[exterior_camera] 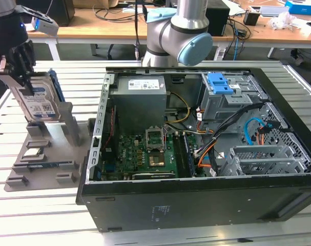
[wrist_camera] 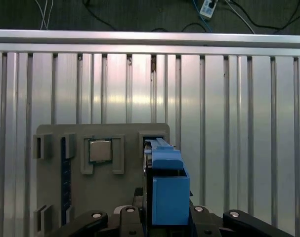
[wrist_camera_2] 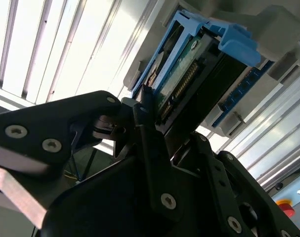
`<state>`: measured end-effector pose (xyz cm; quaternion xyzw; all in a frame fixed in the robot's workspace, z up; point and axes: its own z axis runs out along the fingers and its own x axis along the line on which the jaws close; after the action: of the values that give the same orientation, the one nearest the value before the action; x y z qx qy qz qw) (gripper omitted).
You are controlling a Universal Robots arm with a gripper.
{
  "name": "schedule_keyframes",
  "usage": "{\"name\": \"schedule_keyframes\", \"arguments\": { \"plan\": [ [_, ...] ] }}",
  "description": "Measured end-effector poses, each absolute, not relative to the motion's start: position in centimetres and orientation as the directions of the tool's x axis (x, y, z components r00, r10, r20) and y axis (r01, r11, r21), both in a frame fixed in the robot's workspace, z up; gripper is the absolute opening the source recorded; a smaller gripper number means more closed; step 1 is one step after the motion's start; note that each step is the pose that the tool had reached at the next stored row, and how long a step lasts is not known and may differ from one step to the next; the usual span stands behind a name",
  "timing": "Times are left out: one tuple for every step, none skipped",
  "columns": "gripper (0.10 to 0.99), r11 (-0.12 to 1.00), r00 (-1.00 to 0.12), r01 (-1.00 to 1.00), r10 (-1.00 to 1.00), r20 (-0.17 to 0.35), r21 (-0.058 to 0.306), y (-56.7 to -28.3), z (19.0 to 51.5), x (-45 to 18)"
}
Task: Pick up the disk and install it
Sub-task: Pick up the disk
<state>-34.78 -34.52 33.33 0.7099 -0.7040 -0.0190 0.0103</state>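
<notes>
Gripper [wrist_camera: 167, 215] closed on disk [exterior_camera: 39, 102], clamping across its blue carrier [wrist_camera: 168, 190]. Disk stands upright at gray holder [exterior_camera: 53, 159]; white-blue barcode label, print unreadable.

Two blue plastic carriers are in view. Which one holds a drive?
The one framing the disk, upright on the grey holder at the exterior view's left, at the gripper; the blue bracket inside the computer case is bare.

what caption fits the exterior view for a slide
pincer gripping the upright disk at its grey fixture, beside the open computer case
</notes>
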Motion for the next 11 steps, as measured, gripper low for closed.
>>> {"name": "schedule_keyframes", "arguments": {
  "plan": [
    [0.365, -0.009, 0.008, -0.999, -1.0, -0.012, 0.041, -34.5, 33.5, -34.8],
    [0.365, -0.009, 0.008, -0.999, -1.0, -0.012, 0.042, -34.5, 33.8, -34.8],
    [0.365, -0.009, 0.008, -0.999, -1.0, -0.012, 0.042, -34.5, 34.1, -34.8],
    [0.365, -0.009, 0.008, -0.999, -1.0, -0.012, 0.042, -34.5, 34.3, -34.8],
    [0.365, -0.009, 0.008, -0.999, -1.0, -0.012, 0.041, -34.5, 34.5, -34.8],
    [0.365, -0.009, 0.008, -0.999, -1.0, -0.012, 0.042, -34.5, 34.6, -34.8],
    [0.365, -0.009, 0.008, -0.999, -1.0, -0.012, 0.042, -34.5, 34.9, -34.8],
    [0.365, -0.009, 0.008, -0.999, -1.0, -0.013, 0.041, -34.5, 35.2, -34.8],
    [0.365, -0.009, 0.008, -0.999, -1.0, -0.012, 0.042, -34.5, 35.3, -34.8],
    [0.365, -0.009, 0.008, -0.999, -1.0, -0.012, 0.042, -34.5, 35.7, -34.8],
    [0.365, -0.009, 0.008, -0.999, -1.0, -0.012, 0.042, -34.5, 35.9, -34.8]
  ]
}}
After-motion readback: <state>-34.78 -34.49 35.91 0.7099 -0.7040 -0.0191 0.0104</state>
